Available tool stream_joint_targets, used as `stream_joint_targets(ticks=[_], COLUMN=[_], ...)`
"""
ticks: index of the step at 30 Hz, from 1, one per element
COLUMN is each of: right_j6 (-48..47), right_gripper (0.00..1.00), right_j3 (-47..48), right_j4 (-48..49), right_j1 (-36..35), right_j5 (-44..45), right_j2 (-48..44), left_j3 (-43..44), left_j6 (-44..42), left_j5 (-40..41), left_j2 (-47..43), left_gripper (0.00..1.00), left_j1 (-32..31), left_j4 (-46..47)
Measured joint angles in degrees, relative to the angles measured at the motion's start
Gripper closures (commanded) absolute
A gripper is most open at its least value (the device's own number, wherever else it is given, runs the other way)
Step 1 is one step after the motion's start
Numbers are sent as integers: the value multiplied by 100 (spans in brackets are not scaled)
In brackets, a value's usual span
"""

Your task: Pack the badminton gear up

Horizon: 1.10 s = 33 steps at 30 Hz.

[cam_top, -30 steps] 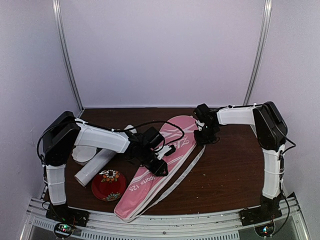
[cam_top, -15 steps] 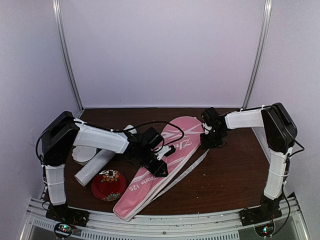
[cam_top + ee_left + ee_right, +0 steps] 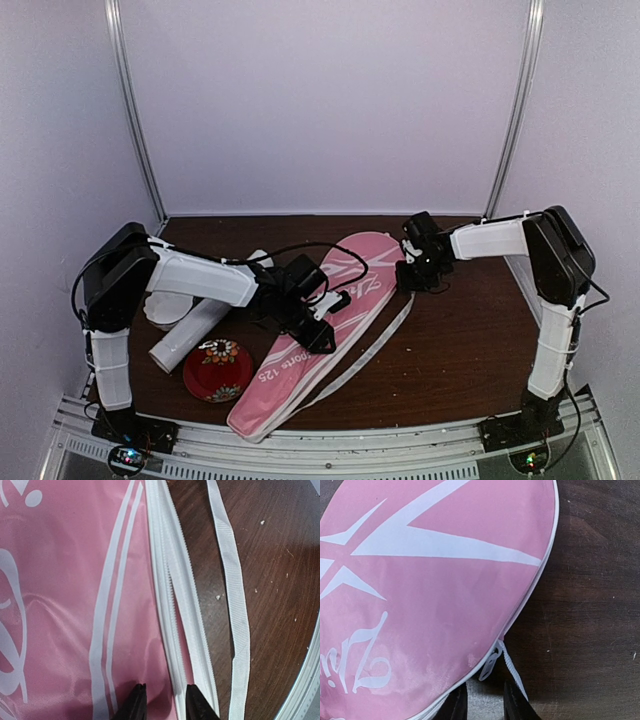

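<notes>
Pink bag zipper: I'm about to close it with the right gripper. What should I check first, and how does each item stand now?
1. Reach to the zipper pull: ok, it lies just ahead of the right gripper.
2. Grip on it: not ok, jaws apart, pull beyond the tips.
3. Hold by the left gripper on the pink bag: cannot tell; it straddles the zipper edge, clamping unclear.
4. Open zipper track free of snags: ok in the left wrist view.
5. Position of the white strap: ok, beside the track on the table, not across it.
</notes>
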<state>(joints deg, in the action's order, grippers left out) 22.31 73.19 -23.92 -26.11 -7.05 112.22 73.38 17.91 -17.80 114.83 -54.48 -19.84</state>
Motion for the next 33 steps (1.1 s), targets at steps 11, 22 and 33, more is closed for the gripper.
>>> stream_joint_targets(ticks=[11,22,33], right_j6=[472,387,52], right_gripper=[75,80,100], right_j3=[402,846,1207], right_j4=[-50,-439,-820], right_j1=[0,-66,-142], right_j5=[197,627,835], right_j2=[240,588,811], left_j3=[0,0,0], left_j6=[0,0,0], left_j5=[0,-2,0], left_j2=[0,0,0], left_gripper=[70,70,70], left_j1=[0,0,0], left_j4=[-35,-35,-35])
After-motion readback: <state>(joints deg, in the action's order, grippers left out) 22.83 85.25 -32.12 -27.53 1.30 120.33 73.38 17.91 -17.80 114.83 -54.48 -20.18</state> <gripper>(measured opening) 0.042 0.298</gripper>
